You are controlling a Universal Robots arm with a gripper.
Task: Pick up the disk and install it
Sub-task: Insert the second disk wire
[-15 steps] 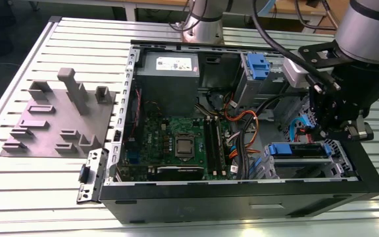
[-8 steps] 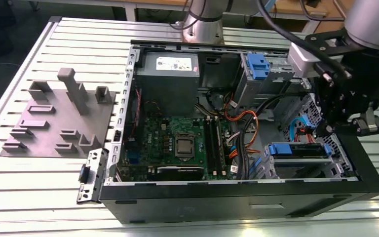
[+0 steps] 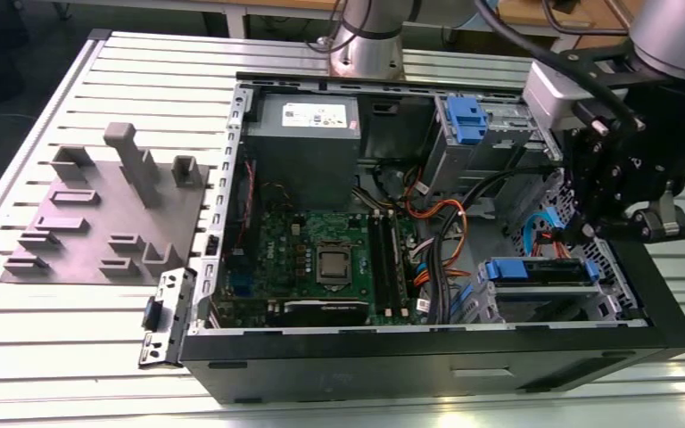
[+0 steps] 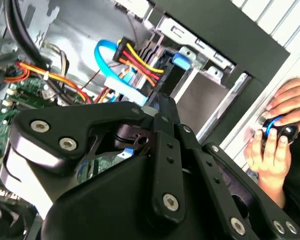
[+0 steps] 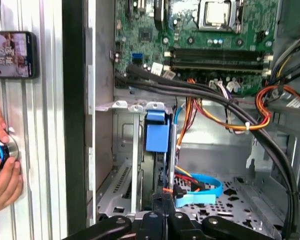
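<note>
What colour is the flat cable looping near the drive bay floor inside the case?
Light blue; the flat cable shows best in the first wrist view.

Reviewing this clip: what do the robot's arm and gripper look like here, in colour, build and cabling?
The arm has a rounded silver-grey joint with thick black cables looping over it, and a pale grey block at the wrist. The gripper is matt black, built of flat linkage bars joined by silver screws and round pivots in the second wrist view. In the exterior view a silver column base stands behind the computer case.

Black gripper (image 4: pixel 162 107) over blue/yellow/red cables (image 4: pixel 135 57) w/ hand (image 4: pixel 277 140) on knob beside case.
</note>
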